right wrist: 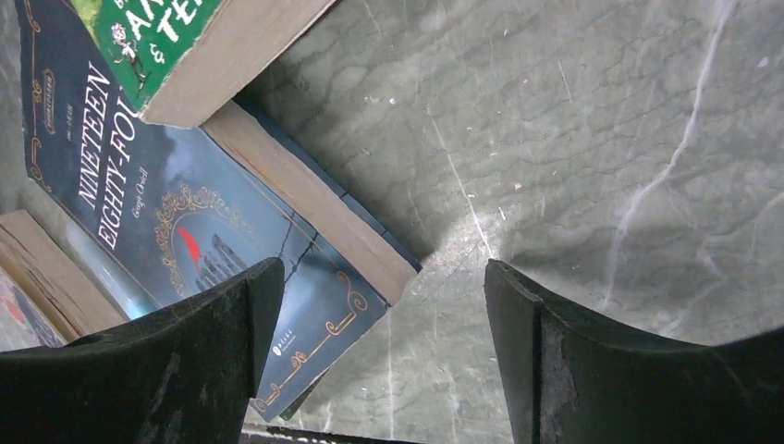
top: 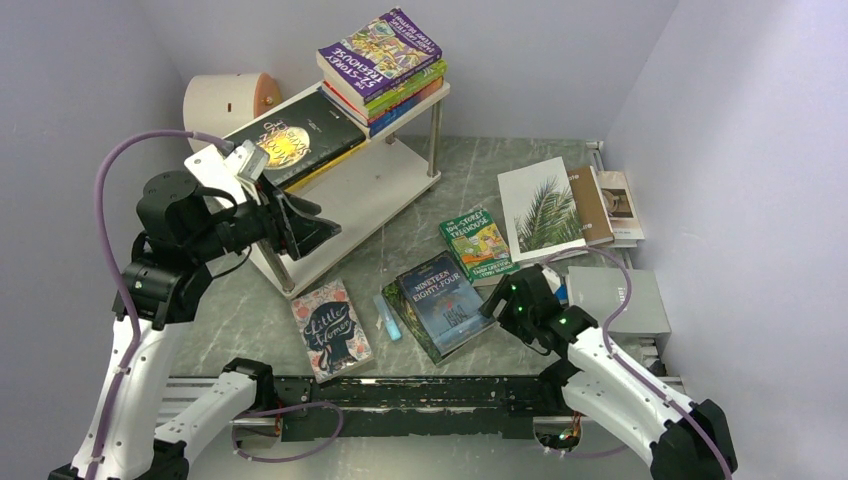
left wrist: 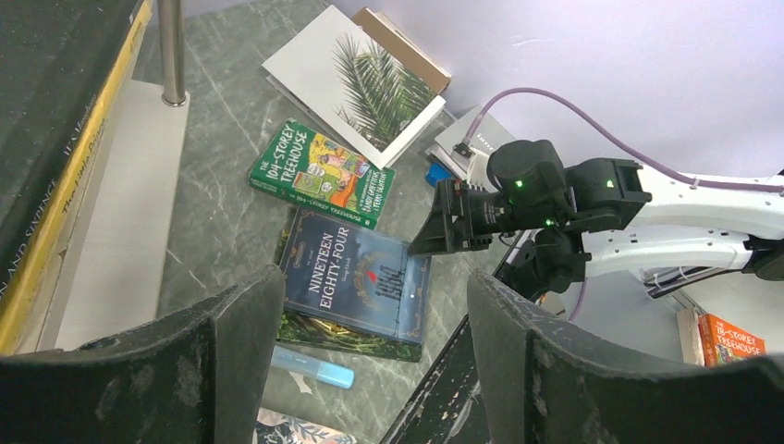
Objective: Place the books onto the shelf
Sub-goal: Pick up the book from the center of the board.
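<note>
Just below the right tool, the dark-blue Nineteen Eighty-Four book runs out of the wrist view, and the green Treehouse book lying on its far end is cropped to a corner. The green-gold book under the blue one shows only as a rim. Whether the tool's left finger touches the blue cover cannot be told. A small blue thing behind the right tool is mostly hidden.

The right tool's jaws are spread wide, with the blue book's corner and bare desk between them; it holds nothing. The left tool is also spread and empty, raised off the desk just beside the near corner of the shelf.

The right arm reaches low from its base, its wrist tipped down over the blue book's edge. The left arm rears up with a high elbow, its tool aimed across the desk towards the right one.

The Little Women book lies below the left tool. Behind it, a black book and a stack of books sit on the shelf's top board. Beyond the right tool lie a palm-leaf book and a grey book.
</note>
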You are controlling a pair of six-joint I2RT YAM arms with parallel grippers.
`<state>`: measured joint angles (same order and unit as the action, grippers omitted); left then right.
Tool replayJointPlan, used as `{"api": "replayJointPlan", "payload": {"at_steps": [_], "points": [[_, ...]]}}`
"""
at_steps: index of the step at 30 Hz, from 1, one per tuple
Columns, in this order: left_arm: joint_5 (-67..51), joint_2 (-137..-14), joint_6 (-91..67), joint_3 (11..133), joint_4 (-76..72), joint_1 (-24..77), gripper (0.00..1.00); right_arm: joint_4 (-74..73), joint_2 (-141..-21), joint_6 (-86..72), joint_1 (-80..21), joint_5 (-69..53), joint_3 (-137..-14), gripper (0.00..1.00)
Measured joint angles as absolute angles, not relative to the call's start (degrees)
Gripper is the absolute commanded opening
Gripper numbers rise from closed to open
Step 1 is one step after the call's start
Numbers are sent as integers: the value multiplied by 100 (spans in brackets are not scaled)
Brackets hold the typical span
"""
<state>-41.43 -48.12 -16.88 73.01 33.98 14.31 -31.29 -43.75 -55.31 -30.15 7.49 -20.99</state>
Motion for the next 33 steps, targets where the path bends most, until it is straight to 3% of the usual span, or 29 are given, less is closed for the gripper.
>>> {"api": "replayJointPlan", "payload": {"at_steps": [6, 11, 14, 18, 21, 33], "points": [[-4143, -4821, -1774, 7325, 3398, 1433, 76, -2628, -4335, -6049, -3006, 582, -1743, 79], [-4112, -4856, -1833, 7446, 3395, 1433, 76, -1925, -4141, -6482, -3006, 425, -1343, 63], [-4108, -4858, -1887, 7456, 3369, 1433, 76, -1619, -3966, -6646, -3006, 397, -1094, 50], [-4021, -4866, -1909, 7474, 3380, 1435, 76, -1439, -3857, -6718, -3006, 357, -939, 20], [-3900, -4875, -1905, 7548, 3409, 1435, 76, -1361, -3745, -6702, -3002, 336, -976, 2], [-3627, -4838, -1933, 7601, 3426, 1435, 77, -1846, -3323, -6167, -3004, 224, -1621, 0]]}}
